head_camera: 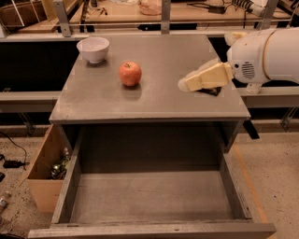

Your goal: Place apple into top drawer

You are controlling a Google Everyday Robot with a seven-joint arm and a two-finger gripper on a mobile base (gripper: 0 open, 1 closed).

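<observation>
The place looks like a robotics lab or workshop. A wooden workbench (117,13) with metal posts (61,18) stands behind, a cable (18,149) trails on the speckled floor (273,163), and a cardboard box (43,189) of clutter sits beside the cabinet (230,136). The robot's gripper (188,83) hangs over the tabletop's (159,63) right side.

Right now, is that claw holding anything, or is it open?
Gripper: over the right side of the cabinet top, apart from the apple, which lies on that top; open or closed cannot be told.
</observation>
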